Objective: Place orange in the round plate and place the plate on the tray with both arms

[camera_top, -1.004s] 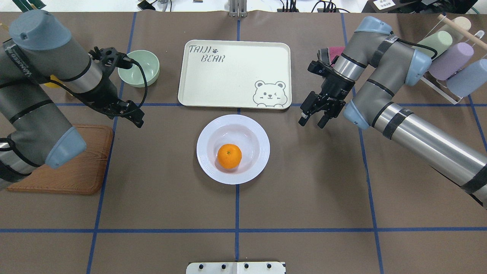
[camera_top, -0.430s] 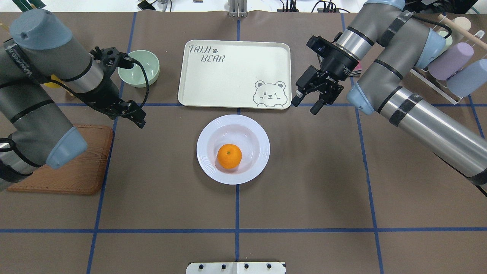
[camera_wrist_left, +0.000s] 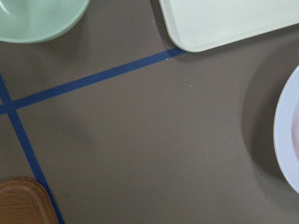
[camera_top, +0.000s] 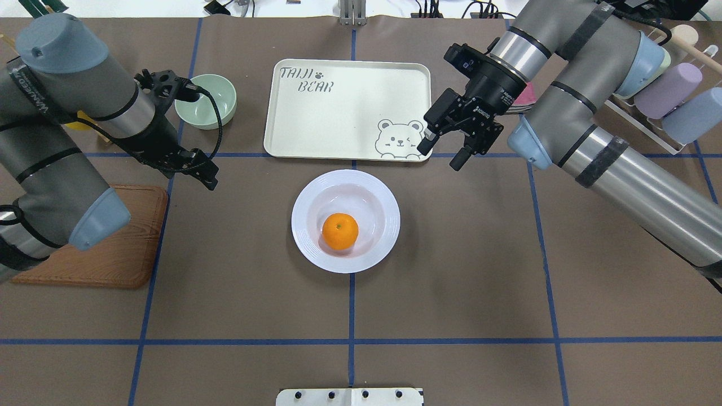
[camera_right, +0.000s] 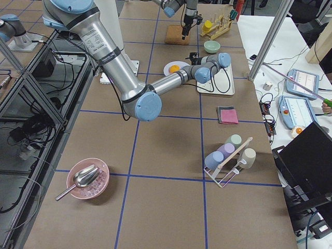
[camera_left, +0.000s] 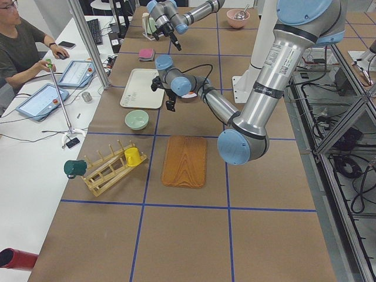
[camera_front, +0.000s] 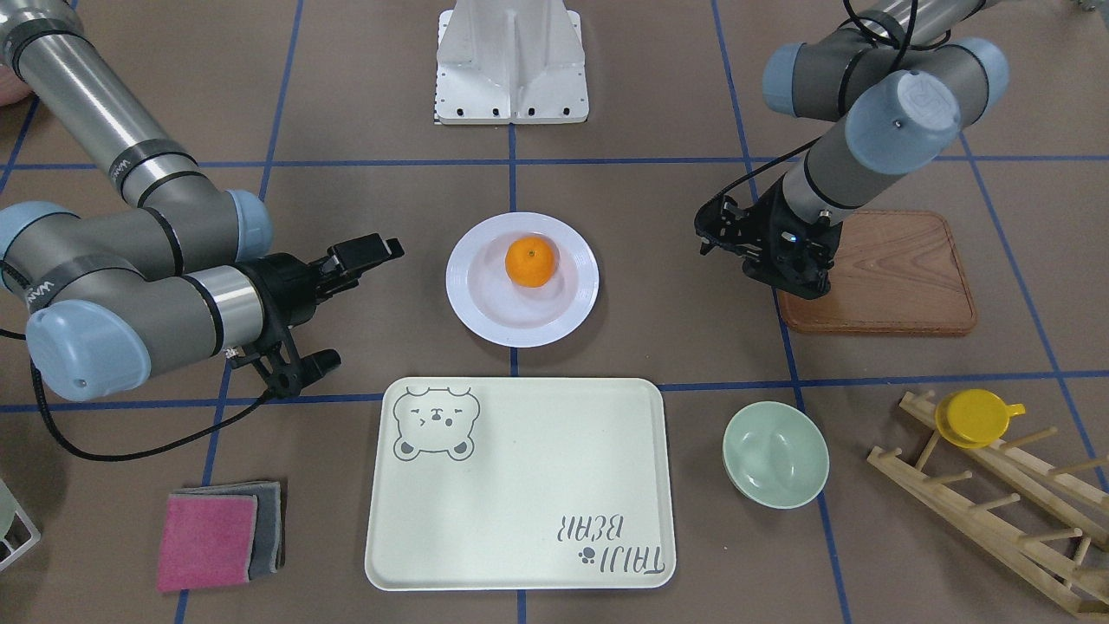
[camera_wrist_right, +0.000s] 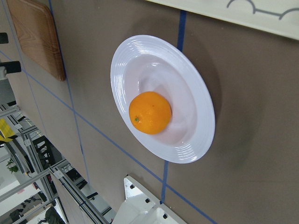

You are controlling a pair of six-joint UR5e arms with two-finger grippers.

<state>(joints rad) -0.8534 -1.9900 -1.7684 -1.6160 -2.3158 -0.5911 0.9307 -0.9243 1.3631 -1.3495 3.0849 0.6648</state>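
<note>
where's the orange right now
In the overhead view the orange sits in the well of the round plate, at table centre, just on the robot's side of the tray.

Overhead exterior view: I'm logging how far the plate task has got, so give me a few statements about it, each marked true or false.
1. The orange lies in the round plate. True.
2. Nothing lies on the tray. True.
3. The round plate sits on the tray. False: it sits on the table, just short of the tray's near edge.
4. The right gripper is open and holds nothing. True.
5. The left gripper grips the round plate's rim. False: it hangs well apart from the plate, off to its side.
</note>
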